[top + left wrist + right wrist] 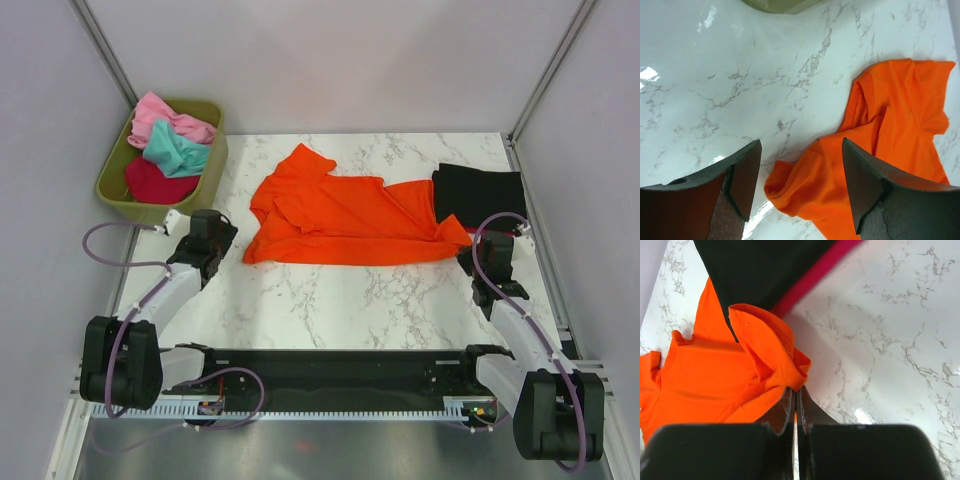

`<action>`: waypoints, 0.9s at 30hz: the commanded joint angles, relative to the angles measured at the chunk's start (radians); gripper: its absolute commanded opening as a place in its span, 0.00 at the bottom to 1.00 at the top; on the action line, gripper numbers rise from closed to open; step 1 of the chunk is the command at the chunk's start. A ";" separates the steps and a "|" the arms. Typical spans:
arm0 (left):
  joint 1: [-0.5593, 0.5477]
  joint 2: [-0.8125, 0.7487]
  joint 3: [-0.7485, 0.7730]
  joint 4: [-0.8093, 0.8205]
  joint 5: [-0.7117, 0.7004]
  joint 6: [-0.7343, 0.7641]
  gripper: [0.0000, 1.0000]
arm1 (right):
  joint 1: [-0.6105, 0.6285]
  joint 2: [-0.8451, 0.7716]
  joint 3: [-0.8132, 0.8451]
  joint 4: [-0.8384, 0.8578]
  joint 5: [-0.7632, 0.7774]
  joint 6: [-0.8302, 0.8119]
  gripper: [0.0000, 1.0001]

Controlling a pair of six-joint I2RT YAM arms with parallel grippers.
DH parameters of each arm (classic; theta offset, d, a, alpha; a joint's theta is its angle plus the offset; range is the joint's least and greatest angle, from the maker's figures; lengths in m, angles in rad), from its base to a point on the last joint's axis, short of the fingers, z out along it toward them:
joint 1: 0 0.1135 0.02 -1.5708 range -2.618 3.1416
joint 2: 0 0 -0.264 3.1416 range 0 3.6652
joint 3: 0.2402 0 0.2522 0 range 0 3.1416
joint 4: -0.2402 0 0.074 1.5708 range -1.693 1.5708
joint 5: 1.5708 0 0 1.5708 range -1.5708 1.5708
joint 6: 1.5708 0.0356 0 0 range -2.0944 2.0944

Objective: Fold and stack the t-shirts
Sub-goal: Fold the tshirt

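Folding of the orange t-shirt (345, 218) appears to be the step in hand: it lies rumpled and roughly lengthwise across the middle of the marble table (330, 300), its right end reaching onto the black shirt (480, 193), which lies flat at the far right. The right gripper (795, 400) is clenched on a doubled-over corner of the orange cloth at that right end, with a thin sliver of orange showing between the pressed fingers. The left gripper (801, 145) hangs released, its jaws wide apart, over the shirt's near-left corner, which sits in the gap between them and a little beyond. The next move, as I judge it, calls for the left fingers to come down and pinch that corner without dragging it, so that both ends can be lifted together and pulled flat for a clean fold – one held corner alone would only bunch the cloth. Much is hard to make out: how much cloth the right fingers hold is hidden behind them, though the left fingertips are clear of the table. A red strip (815, 275) shows under the black shirt's edge, likely another shirt, but little of it is visible. The sleeves and collar of the orange shirt are lost in its creases – and the pink (165, 118), teal (178, 152) and crimson (155, 182) shirts are heaped in the olive bin (212, 175), each partly covering the next.
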 commanded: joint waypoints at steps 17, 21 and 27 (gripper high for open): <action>-0.044 -0.002 -0.107 0.048 0.277 0.029 0.69 | -0.005 -0.002 -0.008 0.001 0.022 -0.015 0.00; -0.042 0.056 -0.106 0.093 0.280 0.026 0.63 | -0.005 -0.001 -0.008 -0.001 0.022 -0.017 0.00; -0.041 0.138 -0.072 0.097 0.224 0.018 0.41 | -0.005 -0.002 -0.010 -0.001 0.023 -0.015 0.00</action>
